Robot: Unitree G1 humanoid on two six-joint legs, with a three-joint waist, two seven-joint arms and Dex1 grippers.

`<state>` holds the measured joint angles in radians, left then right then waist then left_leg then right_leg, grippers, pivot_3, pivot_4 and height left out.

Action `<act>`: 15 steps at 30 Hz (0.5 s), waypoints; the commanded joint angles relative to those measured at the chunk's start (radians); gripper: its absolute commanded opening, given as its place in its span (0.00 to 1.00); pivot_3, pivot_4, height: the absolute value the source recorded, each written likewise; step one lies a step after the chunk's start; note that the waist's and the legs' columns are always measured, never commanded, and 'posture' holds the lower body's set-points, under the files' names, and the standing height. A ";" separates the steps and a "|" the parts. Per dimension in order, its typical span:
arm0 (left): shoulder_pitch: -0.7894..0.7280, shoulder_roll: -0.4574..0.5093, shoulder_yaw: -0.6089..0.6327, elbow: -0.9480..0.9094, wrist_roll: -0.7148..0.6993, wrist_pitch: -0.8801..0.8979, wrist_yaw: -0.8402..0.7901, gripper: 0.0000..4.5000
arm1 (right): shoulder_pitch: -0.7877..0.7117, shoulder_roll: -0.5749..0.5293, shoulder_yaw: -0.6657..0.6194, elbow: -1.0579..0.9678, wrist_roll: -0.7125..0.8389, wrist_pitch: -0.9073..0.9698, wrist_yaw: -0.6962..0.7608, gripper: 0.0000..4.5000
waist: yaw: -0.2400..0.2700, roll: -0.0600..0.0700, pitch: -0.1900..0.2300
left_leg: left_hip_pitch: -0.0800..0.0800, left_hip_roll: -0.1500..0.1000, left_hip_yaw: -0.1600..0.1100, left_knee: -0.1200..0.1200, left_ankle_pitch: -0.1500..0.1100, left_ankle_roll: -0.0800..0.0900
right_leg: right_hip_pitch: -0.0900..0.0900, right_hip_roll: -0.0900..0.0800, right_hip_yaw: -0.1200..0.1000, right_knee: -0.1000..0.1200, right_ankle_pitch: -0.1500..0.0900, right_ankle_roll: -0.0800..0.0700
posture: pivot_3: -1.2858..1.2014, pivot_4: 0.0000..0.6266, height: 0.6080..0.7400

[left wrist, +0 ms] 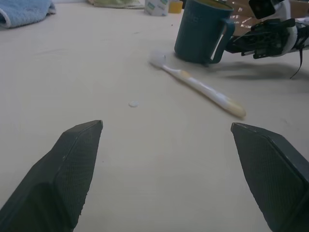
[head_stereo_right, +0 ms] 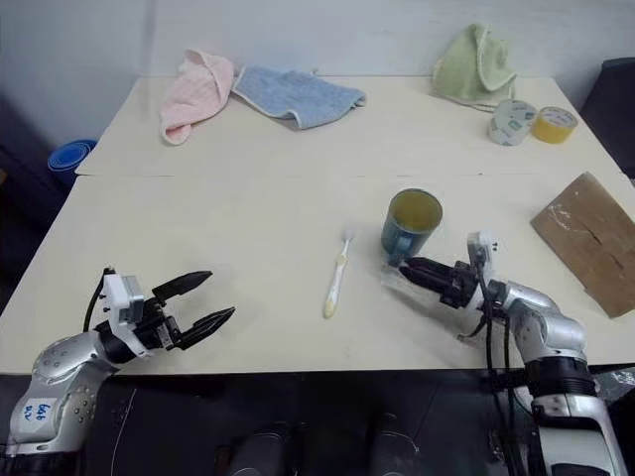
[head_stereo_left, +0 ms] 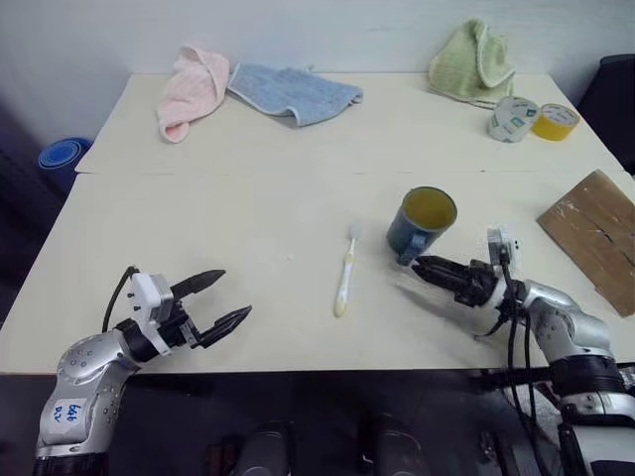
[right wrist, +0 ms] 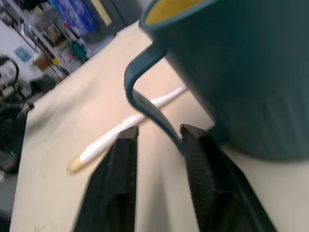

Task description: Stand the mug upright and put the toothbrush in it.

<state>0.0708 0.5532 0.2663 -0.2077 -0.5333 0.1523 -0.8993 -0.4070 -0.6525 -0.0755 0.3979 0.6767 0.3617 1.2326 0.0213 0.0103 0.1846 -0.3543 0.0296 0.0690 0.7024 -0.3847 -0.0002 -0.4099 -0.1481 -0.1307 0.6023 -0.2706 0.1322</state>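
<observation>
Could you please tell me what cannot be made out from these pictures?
- Right gripper: in the right wrist view, whether either finger touches the dark teal-blue mug's loop handle; blur.
- Print on the white tape roll: too small in the eye views.
- Brown cardboard sheet: cut off by the frame edge.
</observation>
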 commanded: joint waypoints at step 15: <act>0.346 0.122 0.363 -0.055 -0.048 0.059 -0.020 1.00 | 0.265 -0.179 -0.235 0.003 -0.161 -0.722 0.292 1.00 | -0.010 -0.001 0.000 | 0.004 0.001 0.003 -0.003 0.000 0.001 | 0.005 0.001 0.002 -0.009 0.000 -0.002 | 0.52 0.24 1.00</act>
<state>0.4353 0.6766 0.6515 -0.2239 -0.5774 0.1825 -0.9517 -0.1516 -0.8127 -0.3211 0.4841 0.4911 -0.4009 1.4972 0.0118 0.0094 0.1844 -0.3510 0.0308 0.0719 0.6993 -0.3848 0.0008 -0.4058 -0.1472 -0.1288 0.5936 -0.2705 0.1304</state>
